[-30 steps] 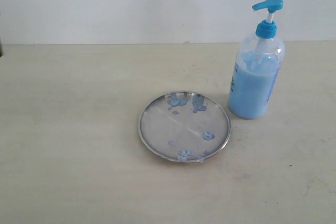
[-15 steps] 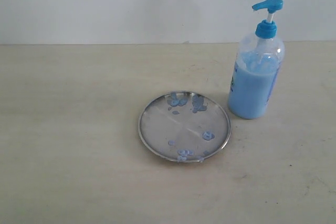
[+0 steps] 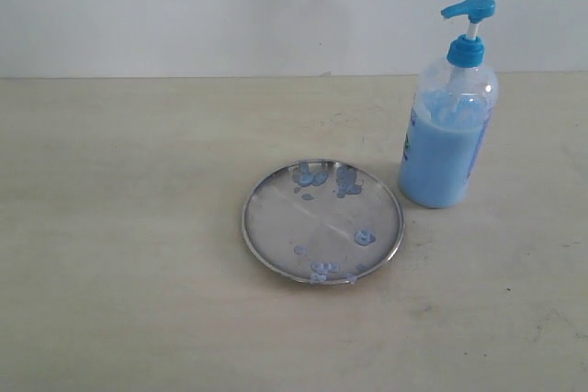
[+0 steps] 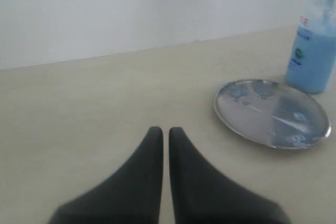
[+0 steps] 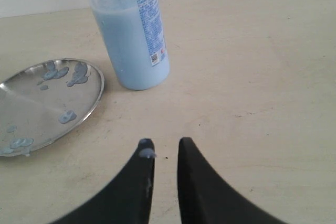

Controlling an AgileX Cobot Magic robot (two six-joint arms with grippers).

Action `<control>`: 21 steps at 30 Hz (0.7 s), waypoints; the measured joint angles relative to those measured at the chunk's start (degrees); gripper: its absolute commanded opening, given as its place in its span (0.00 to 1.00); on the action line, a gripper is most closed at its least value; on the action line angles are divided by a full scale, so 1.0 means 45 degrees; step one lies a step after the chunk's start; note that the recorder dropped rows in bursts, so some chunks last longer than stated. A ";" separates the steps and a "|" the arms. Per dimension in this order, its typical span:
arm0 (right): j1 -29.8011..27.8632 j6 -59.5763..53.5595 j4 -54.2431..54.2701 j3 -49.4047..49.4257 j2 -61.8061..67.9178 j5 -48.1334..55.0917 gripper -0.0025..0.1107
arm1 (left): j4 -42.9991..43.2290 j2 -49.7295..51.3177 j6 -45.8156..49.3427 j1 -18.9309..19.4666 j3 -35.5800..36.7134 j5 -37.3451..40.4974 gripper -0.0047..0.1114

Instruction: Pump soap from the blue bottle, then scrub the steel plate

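The left claw (image 4: 161,129) is seen closed and empty, its two dark fingers (image 4: 149,156) pressed almost together with only a thin slit left between them. It is held above the bare bench (image 3: 119,227). The steel plate (image 4: 262,116) is found ahead of this claw, well apart from it and off its centre line. The blue bottle (image 4: 311,61) is seen just past the plate, farther from the claw.

The right claw (image 5: 160,142) is seen with its fingers parted by a narrow gap, and nothing is held between them. A small blob of light blue soap (image 5: 147,153) is carried on one fingertip. The bottle is placed upright ahead of this claw, nearer than it is to the left one, with the plate just beside the bottle. No contact between plate and bottle is seen.

Soap is scattered over the plate in small blobs, some gathered at the edge far from the claws, some at the near rim. Neither claw is caught by the exterior camera.
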 measured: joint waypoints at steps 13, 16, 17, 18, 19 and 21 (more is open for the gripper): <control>0.0000 0.0000 0.0000 0.0000 0.0000 0.0000 0.07 | -0.0642 0.0000 -0.0006 0.3780 0.1977 -0.0981 0.08; 0.0000 0.0000 0.0000 0.0000 -0.0008 0.0000 0.07 | -0.1594 0.0000 0.1594 0.4934 0.2059 -0.1228 0.08; 0.0000 0.0000 0.0000 0.0000 -0.0008 0.0000 0.07 | -0.1776 0.0000 0.1877 0.5295 0.2059 -0.1258 0.08; 0.0000 0.0000 0.0000 0.0000 -0.0028 0.0000 0.07 | -0.1917 0.0000 0.2070 0.5637 0.2059 -0.1311 0.08; 0.0000 0.0000 0.0000 0.0000 -0.0028 0.0000 0.07 | -0.1973 0.0000 0.2179 0.5890 0.2059 -0.1343 0.08; 0.0000 0.0000 0.0000 0.0000 -0.0028 0.0000 0.07 | -0.2028 0.0000 0.2727 0.6474 0.2059 -0.1390 0.08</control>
